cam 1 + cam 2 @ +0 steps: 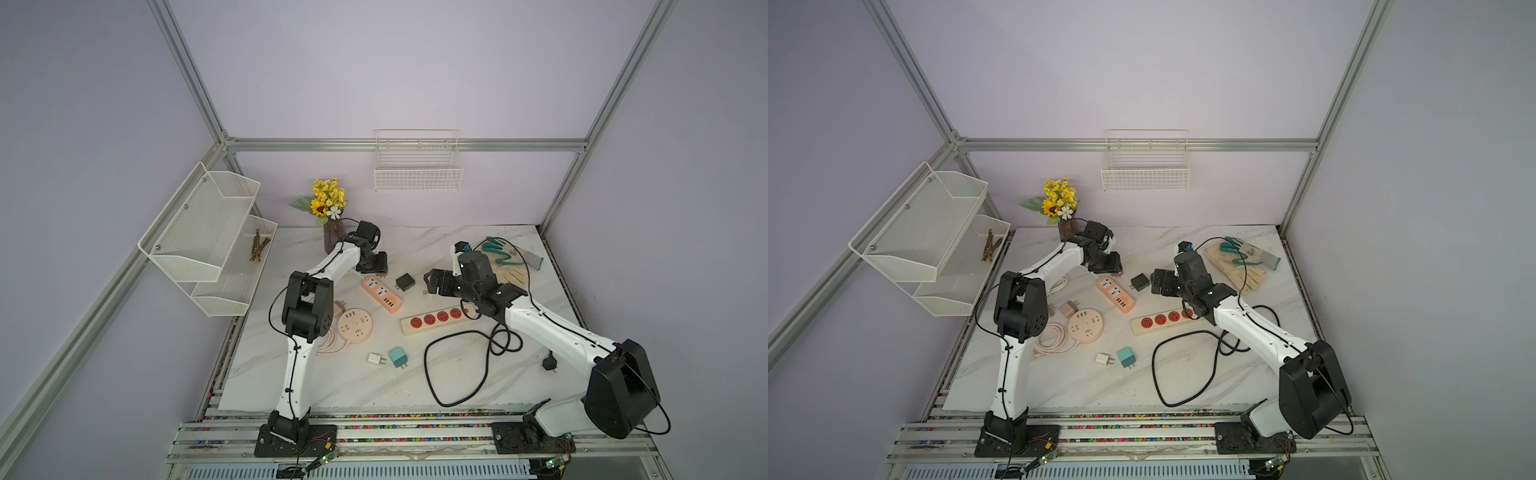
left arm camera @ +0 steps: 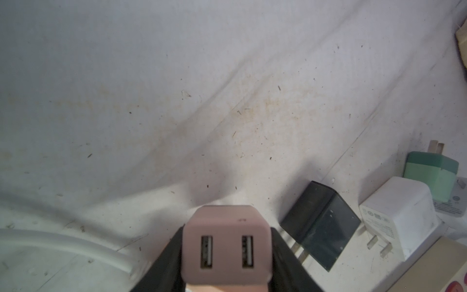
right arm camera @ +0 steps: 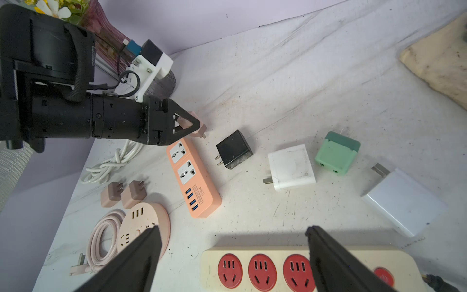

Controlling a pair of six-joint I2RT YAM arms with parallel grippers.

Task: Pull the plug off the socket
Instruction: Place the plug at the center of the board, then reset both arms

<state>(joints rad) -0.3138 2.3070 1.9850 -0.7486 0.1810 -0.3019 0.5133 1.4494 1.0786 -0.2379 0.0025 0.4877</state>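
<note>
My left gripper (image 2: pixel 227 230) is opening around a pink two-port USB plug (image 2: pixel 227 252), one black finger at each side. In the right wrist view the pink plug (image 3: pixel 199 125) sits in the left gripper (image 3: pixel 188 124) just past the far end of the orange socket strip (image 3: pixel 193 177), its prongs free of the strip. Both of the strip's wall sockets are empty. Both top views show the left gripper (image 1: pixel 376 272) (image 1: pixel 1113 270) at that end of the strip (image 1: pixel 381 294) (image 1: pixel 1116 294). My right gripper (image 3: pixel 233 228) (image 1: pixel 430 282) hangs open with nothing between its fingers.
A cream strip with red sockets (image 3: pixel 310 268) lies under the right gripper. Black (image 3: pixel 234 149), white (image 3: pixel 290 166) and green (image 3: pixel 337 154) adapters lie beside the orange strip. A round pink hub (image 1: pixel 354 326), a flower vase (image 1: pixel 332 237), gloves (image 1: pixel 511 270) and a black cable (image 1: pixel 457 374) are around.
</note>
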